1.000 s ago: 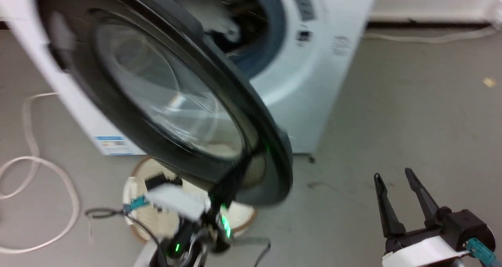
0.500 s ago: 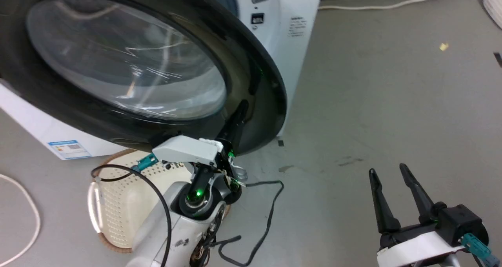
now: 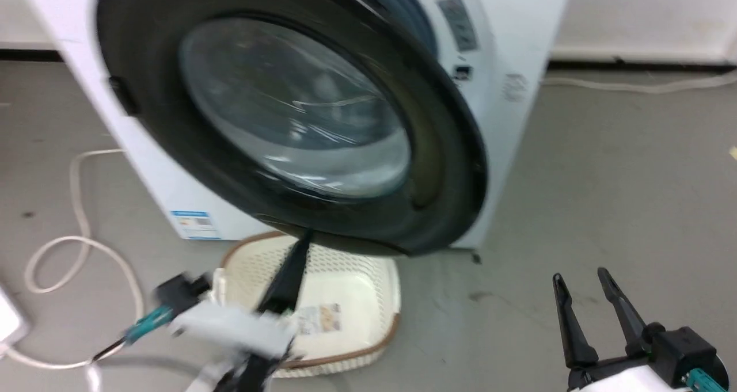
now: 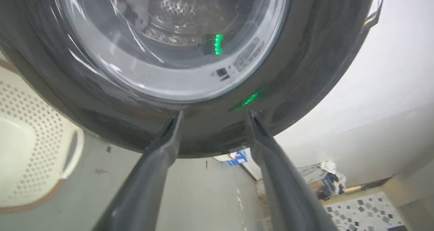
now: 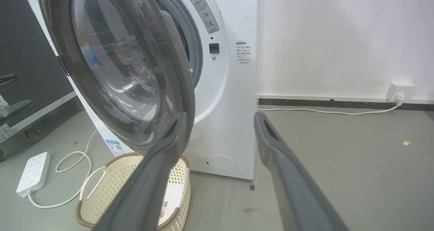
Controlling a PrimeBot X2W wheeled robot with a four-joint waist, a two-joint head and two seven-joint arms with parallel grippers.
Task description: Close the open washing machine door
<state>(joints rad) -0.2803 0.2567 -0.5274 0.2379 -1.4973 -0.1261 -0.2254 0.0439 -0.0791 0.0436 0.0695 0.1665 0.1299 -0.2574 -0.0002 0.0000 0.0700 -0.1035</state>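
1. The left gripper (image 4: 214,113) is now off the door, short of the bottom of its rim, and the door has swung nearer the washer (image 3: 518,121).
2. Its fingers are spread wide, both tips clear of the black rim, clasping nothing.
3. The door stands ajar, its right edge off the washer front.
4. A basket (image 3: 351,288) sits on the floor (image 3: 604,179) beneath.
5. The right gripper (image 3: 579,277) hangs open, well apart.

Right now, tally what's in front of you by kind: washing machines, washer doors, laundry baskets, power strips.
Washing machine: 1
Washing machine door: 1
Laundry basket: 1
Power strip: 1
Total: 4
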